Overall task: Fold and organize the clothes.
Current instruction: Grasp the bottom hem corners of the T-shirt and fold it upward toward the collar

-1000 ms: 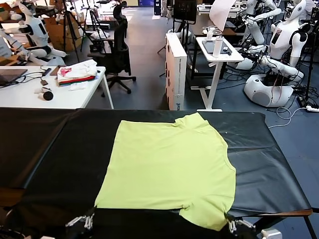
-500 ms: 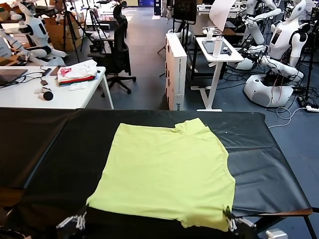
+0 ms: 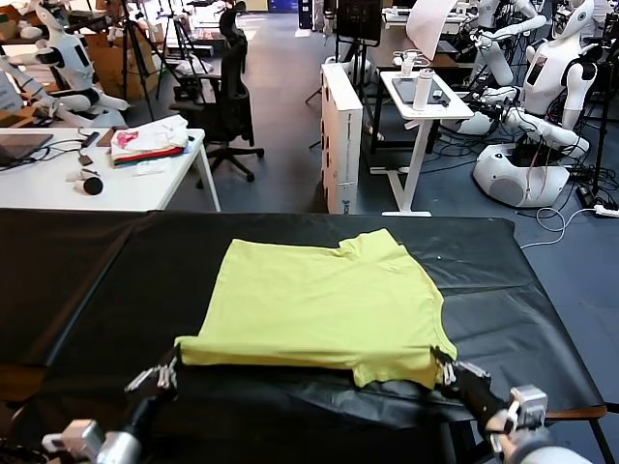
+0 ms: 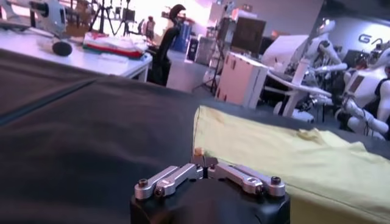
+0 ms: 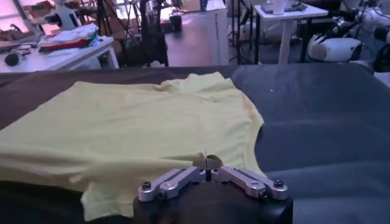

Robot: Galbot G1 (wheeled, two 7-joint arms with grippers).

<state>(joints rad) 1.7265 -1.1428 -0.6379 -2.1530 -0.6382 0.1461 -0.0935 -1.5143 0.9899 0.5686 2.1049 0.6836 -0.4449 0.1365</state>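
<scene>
We can read only one fragment of lettering: pale letters "GA", cut off by the frame edge, on the dark grey back wall (image 4: 369, 40) in the left wrist view. We find no legible print, label or number on anything else in these views.

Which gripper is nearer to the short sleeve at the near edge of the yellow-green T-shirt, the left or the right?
Right. The right gripper is shut on the T-shirt beside that near sleeve. The left gripper is shut on the opposite near corner, across the shirt's width from the sleeve.
</scene>
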